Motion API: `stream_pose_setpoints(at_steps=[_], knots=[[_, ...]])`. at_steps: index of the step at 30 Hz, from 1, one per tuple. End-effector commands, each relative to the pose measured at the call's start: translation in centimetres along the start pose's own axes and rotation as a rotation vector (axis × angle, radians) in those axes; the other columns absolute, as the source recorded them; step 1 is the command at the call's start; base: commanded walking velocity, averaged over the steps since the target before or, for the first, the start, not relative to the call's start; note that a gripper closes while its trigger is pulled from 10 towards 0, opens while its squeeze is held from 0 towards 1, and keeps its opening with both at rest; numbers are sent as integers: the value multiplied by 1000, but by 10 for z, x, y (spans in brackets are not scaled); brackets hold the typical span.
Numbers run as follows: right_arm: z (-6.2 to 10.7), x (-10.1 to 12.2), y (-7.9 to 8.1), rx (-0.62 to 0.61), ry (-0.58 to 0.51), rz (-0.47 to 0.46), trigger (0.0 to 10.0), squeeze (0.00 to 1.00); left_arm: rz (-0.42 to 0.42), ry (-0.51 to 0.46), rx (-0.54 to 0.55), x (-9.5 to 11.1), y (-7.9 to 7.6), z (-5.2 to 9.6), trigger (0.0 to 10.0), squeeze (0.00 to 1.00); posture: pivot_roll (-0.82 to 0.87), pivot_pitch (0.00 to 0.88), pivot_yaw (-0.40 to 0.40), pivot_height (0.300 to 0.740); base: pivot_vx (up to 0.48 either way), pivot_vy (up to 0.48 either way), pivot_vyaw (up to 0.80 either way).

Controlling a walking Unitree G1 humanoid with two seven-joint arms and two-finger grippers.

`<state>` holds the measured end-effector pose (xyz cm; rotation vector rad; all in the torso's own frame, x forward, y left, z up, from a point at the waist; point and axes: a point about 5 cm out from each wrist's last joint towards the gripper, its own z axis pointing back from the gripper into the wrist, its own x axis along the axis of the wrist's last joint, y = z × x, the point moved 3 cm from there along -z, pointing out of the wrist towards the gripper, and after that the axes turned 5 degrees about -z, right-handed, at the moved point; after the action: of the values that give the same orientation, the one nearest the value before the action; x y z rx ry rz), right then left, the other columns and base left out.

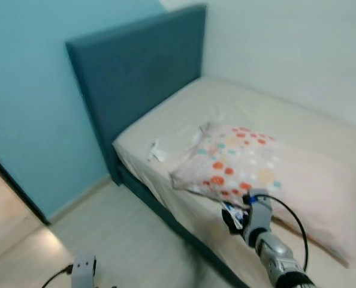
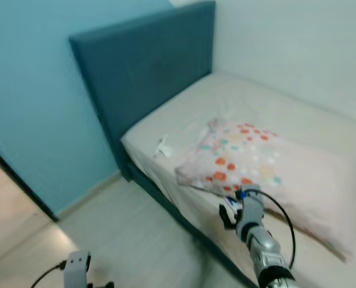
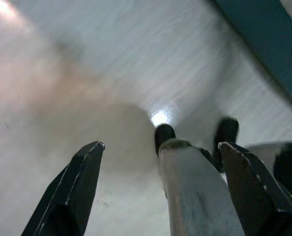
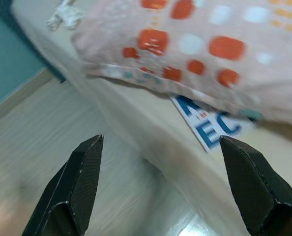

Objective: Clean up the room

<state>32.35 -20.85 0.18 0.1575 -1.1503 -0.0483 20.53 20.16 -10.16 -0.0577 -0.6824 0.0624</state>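
A pillow (image 1: 238,162) with orange and blue dots lies on the cream mattress (image 1: 286,111) of a bed. A crumpled white scrap (image 1: 157,151) rests on the mattress near the headboard. A white sheet with blue letters (image 4: 212,123) pokes out from under the pillow's front edge. My right gripper (image 4: 160,142) is open, raised at the bedside just short of that sheet and the pillow's edge, holding nothing. My left gripper (image 3: 160,145) hangs open low over the floor, with my own leg (image 3: 190,187) between its fingers in the wrist view.
A teal padded headboard (image 1: 142,72) stands against the blue wall (image 1: 28,90). The bed's teal base (image 1: 166,210) borders pale wood floor (image 1: 118,234). A dark door frame edge (image 1: 10,180) runs at the left.
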Motion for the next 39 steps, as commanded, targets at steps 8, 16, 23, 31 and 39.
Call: stream_pose_setpoints(at_steps=[8,16,23,31,39], knots=[[2,-1,-4,-24,-19,-25,10000,0,17,5,15,-3,1,1,10000,0,-80,80,35,740,0,-360,-739],[1,3,-5,-47,-41,-34,10000,0,4,2,26,-2,2,0,10000,0,-79,86,33,740,0,0,-92],[7,-37,6,-29,127,50,10000,0,0,14,25,-7,1,1,10000,0,-77,86,28,740,0,0,0],[61,-133,-14,-192,476,-15,10000,0,-108,67,-5,-22,-6,3,10000,0,-68,84,22,740,0,0,0],[119,-195,-23,-292,701,-50,10000,0,-124,88,13,-28,-1,6,10000,0,-51,85,19,740,0,0,0]])
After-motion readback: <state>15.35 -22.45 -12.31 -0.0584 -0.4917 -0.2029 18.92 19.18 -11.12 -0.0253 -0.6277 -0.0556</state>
